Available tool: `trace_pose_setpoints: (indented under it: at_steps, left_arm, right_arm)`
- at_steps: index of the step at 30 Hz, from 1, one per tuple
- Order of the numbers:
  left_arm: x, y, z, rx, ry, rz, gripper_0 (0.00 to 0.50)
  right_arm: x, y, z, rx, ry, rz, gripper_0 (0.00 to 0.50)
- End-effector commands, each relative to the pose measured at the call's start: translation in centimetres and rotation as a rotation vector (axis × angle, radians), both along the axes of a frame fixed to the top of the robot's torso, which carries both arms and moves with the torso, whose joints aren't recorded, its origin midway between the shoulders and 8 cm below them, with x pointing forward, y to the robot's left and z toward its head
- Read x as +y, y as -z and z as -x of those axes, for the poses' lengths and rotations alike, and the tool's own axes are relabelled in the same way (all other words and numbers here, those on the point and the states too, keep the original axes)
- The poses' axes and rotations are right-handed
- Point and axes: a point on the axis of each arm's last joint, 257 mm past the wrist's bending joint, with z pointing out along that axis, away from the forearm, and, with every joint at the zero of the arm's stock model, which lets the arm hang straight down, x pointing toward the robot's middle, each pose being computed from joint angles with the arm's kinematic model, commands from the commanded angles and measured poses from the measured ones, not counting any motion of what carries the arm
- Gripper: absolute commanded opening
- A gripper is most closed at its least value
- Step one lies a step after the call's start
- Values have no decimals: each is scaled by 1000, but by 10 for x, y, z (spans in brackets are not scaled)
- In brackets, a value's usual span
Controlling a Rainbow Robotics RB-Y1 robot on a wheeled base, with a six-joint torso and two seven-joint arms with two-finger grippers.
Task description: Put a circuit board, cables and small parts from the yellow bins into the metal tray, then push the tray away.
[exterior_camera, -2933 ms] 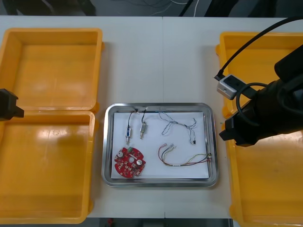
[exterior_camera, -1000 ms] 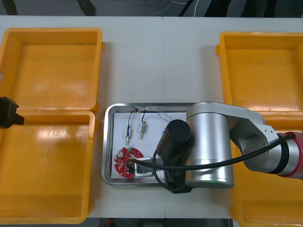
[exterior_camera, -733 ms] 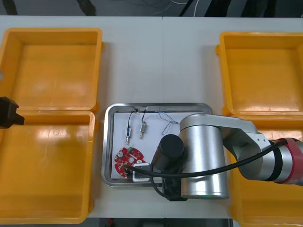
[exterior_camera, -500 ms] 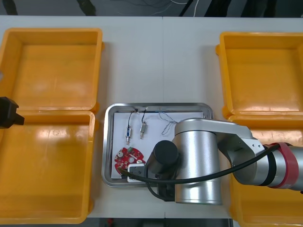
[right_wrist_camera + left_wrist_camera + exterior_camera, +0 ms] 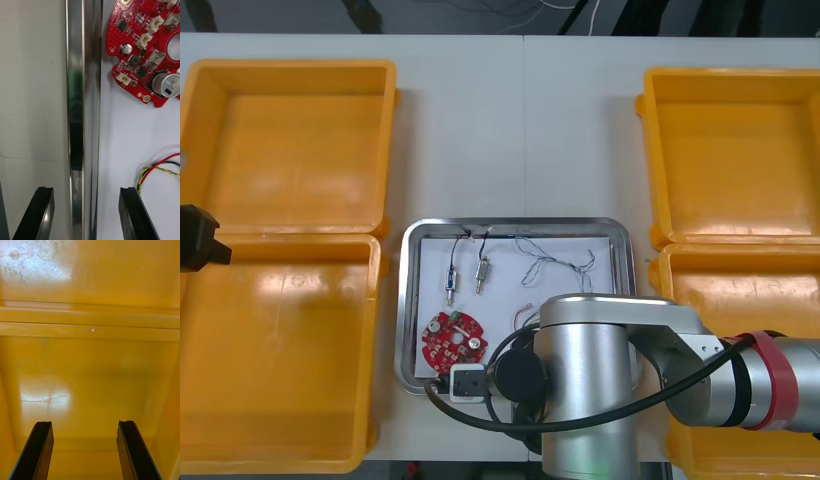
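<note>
A: A light table point(image 5: 520, 130) carries the metal tray point(image 5: 406, 300) at its middle, between the yellow bins point(image 5: 290, 130), two at each side. What lies in the tray?

B: On its white inside there is a red circuit board point(image 5: 452, 342) in the near left corner and two small metal parts point(image 5: 451, 280) just beyond it. A blue and white cable point(image 5: 555, 266) lies toward the far right. One end of a red and yellow cable point(image 5: 157, 170) lies just beside the right gripper's inner finger. The floors of the bins that can be seen look bare, so the loading appears done.

A: Which step is in hand, then?

B: Getting hold of the tray for the push, by the look of it. The right arm point(image 5: 600, 400) reaches over the tray's near edge. The right gripper point(image 5: 85, 213) stands wide open astride the near rim, one finger over the table outside and the other over the white inside. The shiny rim runs between them. Whether either finger touches the metal cannot be told.

A: And the other one?

B: The left gripper point(image 5: 84, 450) waits at the table's left side over a yellow bin, its fingers wide apart with nothing between them.

A: What does the next move call for?

B: Probably closing the fingers on the near rim between them. If the contact sits off the tray's middle, the tray may twist as it slides. The inner finger should also keep off the red and yellow cable, or it may drag it.
</note>
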Motion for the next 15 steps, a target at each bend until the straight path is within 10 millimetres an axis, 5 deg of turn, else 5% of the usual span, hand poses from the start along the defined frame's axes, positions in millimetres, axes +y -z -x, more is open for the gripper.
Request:
trace_pose_setpoints:
  at_steps: [1, 15]
  left_arm:
    - [11, -11, 5, -16, 47, -61, 500]
    - [11, -11, 5, -16, 47, -61, 500]
  right_arm:
    - [11, 7, 21, 21, 1, -21, 500]
    - [16, 14, 24, -13, 14, -19, 500]
